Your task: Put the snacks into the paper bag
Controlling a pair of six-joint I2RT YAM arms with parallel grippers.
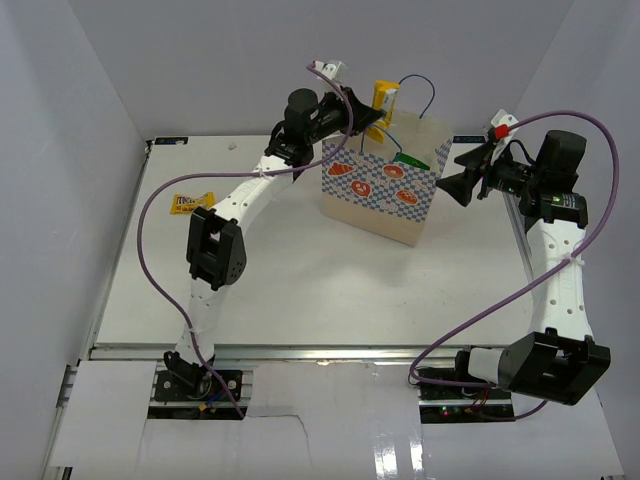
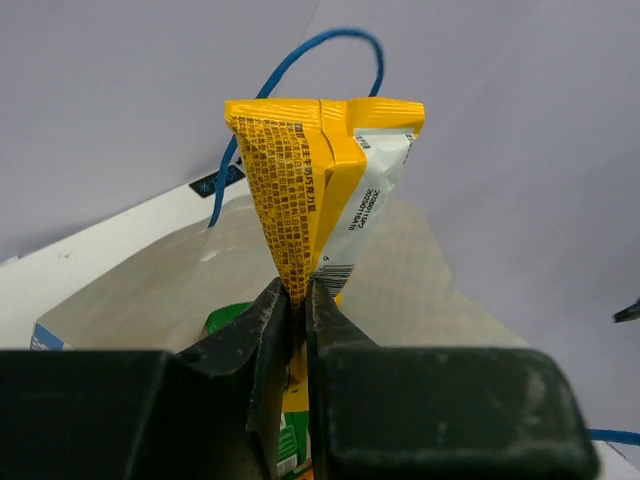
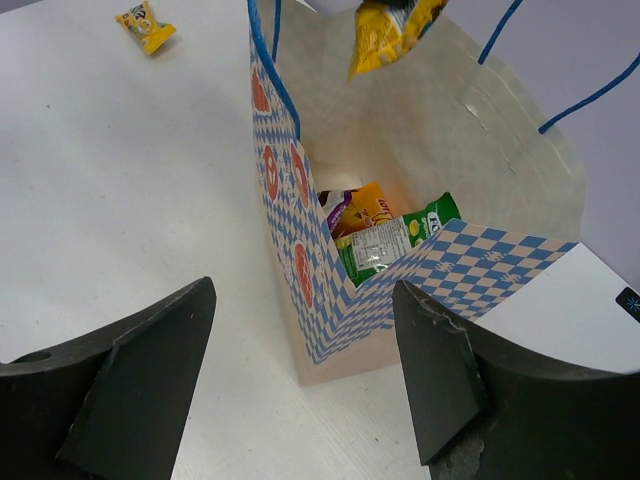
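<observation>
The paper bag point(image 1: 385, 190) stands upright at the table's far middle; it also shows in the right wrist view point(image 3: 300, 200). My left gripper point(image 1: 376, 118) is shut on a yellow candy pack point(image 1: 385, 97) and holds it above the bag's open top; the pack shows in the left wrist view point(image 2: 315, 190) and the right wrist view point(image 3: 385, 35). Inside the bag lie a green-yellow bag point(image 3: 400, 235) and an orange-yellow pouch point(image 3: 372, 207). Another yellow candy pack point(image 1: 192, 203) lies on the table at the left. My right gripper point(image 1: 462, 185) is open, just right of the bag.
The table is walled by white panels at left, back and right. The bag's blue cord handles point(image 1: 422, 90) stick up beside the held pack. A purple cable loops over the table in front of the left arm point(image 1: 215, 250).
</observation>
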